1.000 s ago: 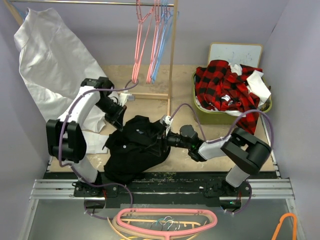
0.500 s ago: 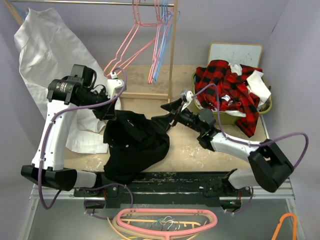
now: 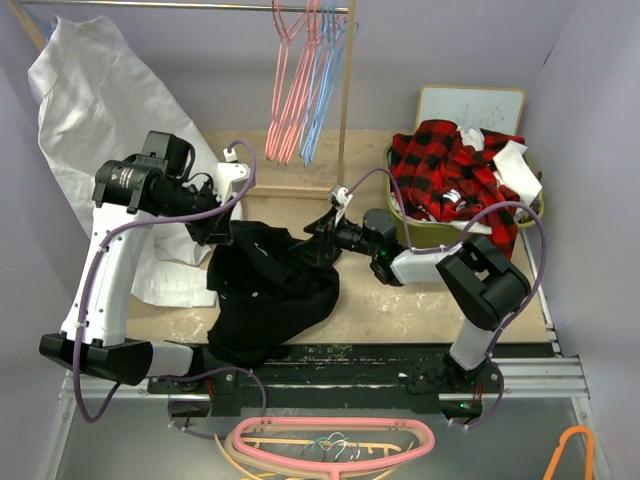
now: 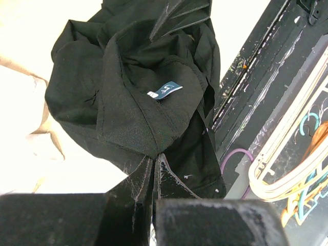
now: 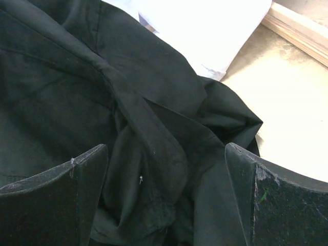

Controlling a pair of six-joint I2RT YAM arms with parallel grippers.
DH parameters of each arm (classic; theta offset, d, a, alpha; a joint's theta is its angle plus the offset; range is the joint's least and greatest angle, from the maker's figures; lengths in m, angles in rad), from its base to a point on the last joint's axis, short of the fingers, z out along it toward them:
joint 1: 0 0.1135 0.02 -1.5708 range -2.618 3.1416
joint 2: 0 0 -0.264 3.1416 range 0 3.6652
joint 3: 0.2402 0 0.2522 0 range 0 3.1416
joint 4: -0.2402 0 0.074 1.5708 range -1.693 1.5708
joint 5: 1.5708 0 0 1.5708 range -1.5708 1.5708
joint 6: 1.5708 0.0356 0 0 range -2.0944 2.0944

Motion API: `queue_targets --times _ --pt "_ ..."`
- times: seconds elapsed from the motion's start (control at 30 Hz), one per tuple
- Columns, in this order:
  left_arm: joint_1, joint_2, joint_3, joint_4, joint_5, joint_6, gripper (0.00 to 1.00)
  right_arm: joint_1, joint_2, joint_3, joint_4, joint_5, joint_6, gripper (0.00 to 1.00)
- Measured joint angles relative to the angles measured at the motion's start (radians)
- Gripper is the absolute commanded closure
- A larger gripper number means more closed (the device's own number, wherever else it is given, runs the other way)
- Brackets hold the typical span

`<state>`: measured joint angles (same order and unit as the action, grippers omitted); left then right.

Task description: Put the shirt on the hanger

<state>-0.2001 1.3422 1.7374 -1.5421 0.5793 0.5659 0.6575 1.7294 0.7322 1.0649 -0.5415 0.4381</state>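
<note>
On the desk (image 3: 400, 300), crumpled black shirt (image 3: 270, 290), left fingers (image 4: 171, 182) pinched tight on its raised fold, right fingers (image 5: 266, 205) spread wide over its cloth, light blue hanger (image 3: 320, 95) on the rail (image 3: 150, 6) behind

A passable strip of tabletop (image 3: 380, 305) separates the shirt (image 3: 270, 290) from the basket (image 3: 430, 236)

plain black shirt (image 3: 270, 290), red-and-black plaid shirt (image 3: 450, 170), white cloth (image 3: 100, 130); light blue hanger (image 3: 320, 105), pink hangers (image 3: 285, 110)
</note>
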Motion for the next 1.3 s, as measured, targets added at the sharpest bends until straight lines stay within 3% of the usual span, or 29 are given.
queue_targets --times 0.17,0.27,0.33,0.4,0.43,0.63,0.77,0.97,1.1,1.3 --pt "-0.006 0.000 0.000 -0.002 0.000 0.000 0.99 0.003 0.066 0.033 0.018 -0.030 -0.006 0.11" --pt "-0.010 0.000 0.000 -0.001 0.000 0.000 0.99 0.007 0.095 0.049 0.024 -0.039 -0.006 0.26" --pt "-0.011 0.000 0.000 -0.002 0.000 0.000 0.99 0.011 0.109 0.056 0.029 -0.053 -0.006 0.52" --pt "-0.011 0.000 0.000 -0.002 0.000 0.000 0.99 0.017 0.116 0.062 0.033 -0.064 -0.008 0.90" --pt "-0.011 0.000 0.000 -0.002 0.000 0.000 0.99 0.019 0.117 0.063 0.034 -0.074 -0.004 1.00" --pt "-0.012 0.000 0.003 -0.002 -0.004 -0.005 1.00 0.025 0.032 0.041 0.003 -0.065 0.045 1.00" --pt "-0.012 0.000 0.052 -0.006 -0.033 -0.008 1.00 0.058 -0.245 0.040 -0.252 0.112 0.024 1.00" --pt "-0.011 -0.006 0.276 -0.010 -0.060 -0.023 1.00 0.278 -0.589 0.192 -0.494 0.356 -0.084 1.00" --pt "0.011 -0.029 0.453 -0.008 -0.061 -0.025 1.00 0.317 -0.638 0.257 -0.566 0.446 -0.113 1.00" --pt "0.084 -0.095 0.599 0.017 -0.083 -0.053 1.00 0.397 -0.591 0.327 -0.663 0.577 -0.193 1.00"
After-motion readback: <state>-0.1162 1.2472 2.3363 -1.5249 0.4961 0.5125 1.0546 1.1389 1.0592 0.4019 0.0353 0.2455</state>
